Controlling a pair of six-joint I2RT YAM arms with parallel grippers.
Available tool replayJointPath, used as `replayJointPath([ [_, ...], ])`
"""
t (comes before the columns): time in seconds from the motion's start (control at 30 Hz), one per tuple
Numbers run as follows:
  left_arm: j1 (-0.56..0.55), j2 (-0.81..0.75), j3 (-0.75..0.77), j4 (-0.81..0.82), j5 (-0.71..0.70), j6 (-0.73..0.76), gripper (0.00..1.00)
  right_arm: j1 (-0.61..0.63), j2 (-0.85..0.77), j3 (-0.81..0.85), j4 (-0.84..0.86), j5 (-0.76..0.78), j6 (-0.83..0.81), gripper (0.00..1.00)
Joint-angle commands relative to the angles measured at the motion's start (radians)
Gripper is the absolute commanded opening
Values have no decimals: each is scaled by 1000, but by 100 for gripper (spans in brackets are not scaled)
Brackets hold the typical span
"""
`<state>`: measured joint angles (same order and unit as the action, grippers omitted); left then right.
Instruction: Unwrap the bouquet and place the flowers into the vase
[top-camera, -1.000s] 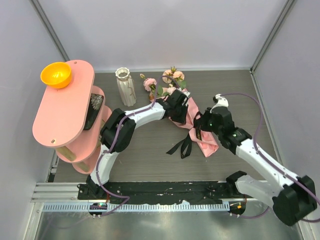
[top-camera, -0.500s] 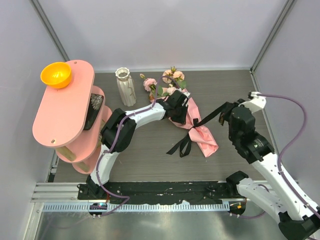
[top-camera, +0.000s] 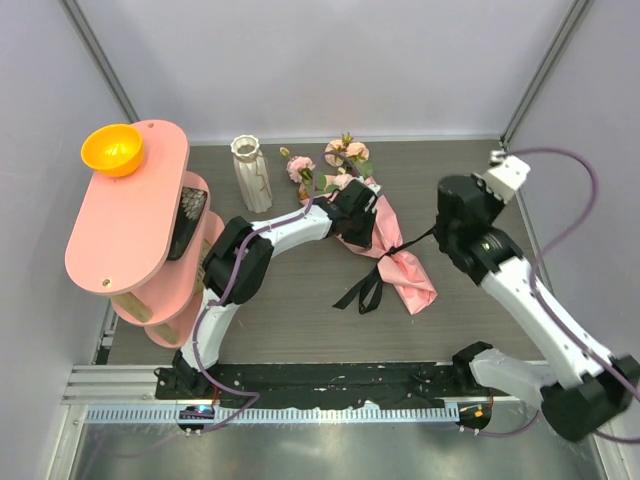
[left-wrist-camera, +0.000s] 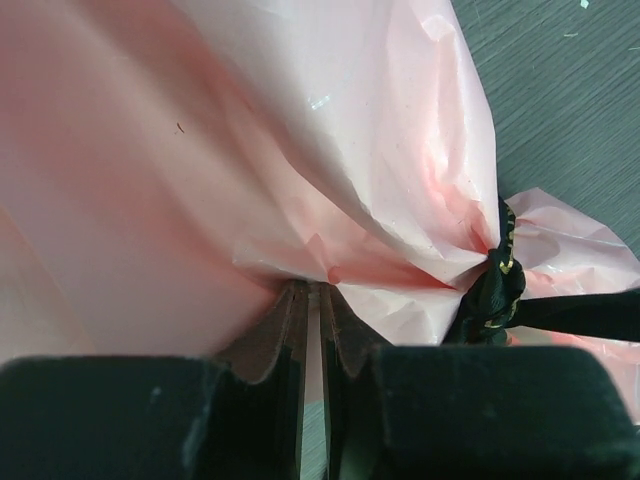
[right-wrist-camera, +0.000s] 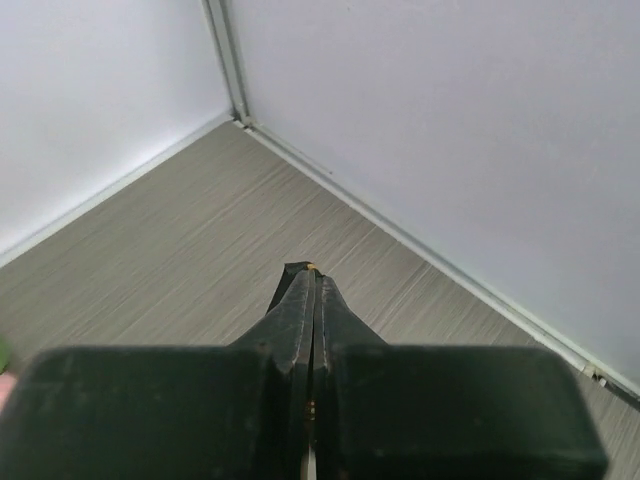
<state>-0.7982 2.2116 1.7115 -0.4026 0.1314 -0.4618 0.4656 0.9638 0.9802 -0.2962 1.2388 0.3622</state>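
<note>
Seen from above, the bouquet (top-camera: 384, 222) lies flat on the tabletop (top-camera: 300, 320) a little right of centre, with its long axis running from five o'clock to eleven o'clock. Its crumpled stem end is nearest the arm bases and the blooms point away toward eleven o'clock. Loose tails of the black ribbon (top-camera: 365, 290) trail off toward seven o'clock. The ribbon's knot (left-wrist-camera: 495, 285) cinches the salmon paper at the waist of the cone, so the wrap is not yet open. From that knot one strand runs taut toward two o'clock to the right pincer (right-wrist-camera: 312, 272). The right wrist view shows it clenched, with a sliver of dark ribbon at its tips, so I judge it to be grasping the ribbon end and pulling on the bow. Further along the cone the left pincer (left-wrist-camera: 312, 292) has its jaws nearly together, nipping a fold of the wrapping paper (left-wrist-camera: 250, 150) and seemingly pinning the bundle against that pull. Beyond it the flowers (top-camera: 345, 153) poke out of the cone's mouth, pale pink among green leaves. The vase (top-camera: 252, 175) stands upright and without flowers at about nine o'clock from them, near the back wall. The task looks early. The tie is being undone, and the paper is yet to be spread, the stems lifted and stood in the vase.
</note>
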Motion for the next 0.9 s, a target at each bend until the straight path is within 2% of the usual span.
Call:
replayJointPath([
  [0.0,-6,22,23,-28,-15,17,13,-111,197,213,-185,26,90,1],
  [0.07,-6,17,25,-27,-15,17,13,-296,231,264,-230,-258,112,1],
  [0.1,-7,17,25,-25,-16,18,13,-362,266,273,-239,-333,153,1],
  [0.17,-6,16,27,-25,-12,14,13,-450,300,301,-250,-380,161,1],
  [0.3,-9,19,30,-25,-9,14,13,-530,348,333,-256,-438,187,1],
  [0.43,-9,17,37,-36,-9,17,13,-536,400,370,-241,-472,121,3],
  [0.47,-10,14,39,-44,-10,18,13,-538,420,382,-250,-470,95,19],
  [0.5,-12,10,42,-50,-10,20,15,-538,438,393,-276,-484,60,27],
  [0.53,-16,7,65,-62,-10,23,17,-538,470,423,-305,-524,34,42],
  [0.57,-16,3,80,-93,6,26,20,-536,478,429,-332,-557,38,66],
  [0.63,-16,-19,120,-114,40,17,35,-526,443,385,-350,-696,43,73],
  [0.7,-16,-77,125,-116,98,0,47,-487,386,315,-296,-751,40,75],
  [0.73,-15,-101,125,-116,112,-5,50,-396,353,248,-281,-771,31,75],
  [0.8,-10,-148,122,-120,138,-9,54,-293,270,197,-267,-777,20,74],
  [0.87,-1,-226,114,-142,151,-9,54,-181,198,112,-258,-870,41,71],
])
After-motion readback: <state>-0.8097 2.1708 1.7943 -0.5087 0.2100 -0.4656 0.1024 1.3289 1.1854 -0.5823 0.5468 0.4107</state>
